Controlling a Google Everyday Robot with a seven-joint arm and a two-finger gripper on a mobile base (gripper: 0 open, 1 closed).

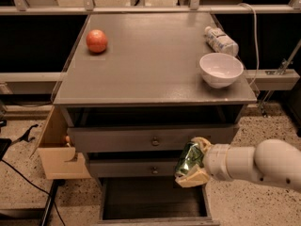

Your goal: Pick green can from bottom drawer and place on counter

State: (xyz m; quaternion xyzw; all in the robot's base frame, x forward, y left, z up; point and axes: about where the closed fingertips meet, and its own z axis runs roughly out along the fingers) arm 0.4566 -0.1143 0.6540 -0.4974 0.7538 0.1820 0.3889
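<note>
While the green can [188,158] sits clamped in the gripper [192,164], it hangs over the right side of the open bottom drawer [150,204], below the front right corner of the counter [150,74]; a bowl [221,69] stands near that corner, a bottle [221,40] behind it, an apple [96,40] at the back left; a straight lift risks striking the overhanging front edge; a careless set-down could knock the bowl.
</note>
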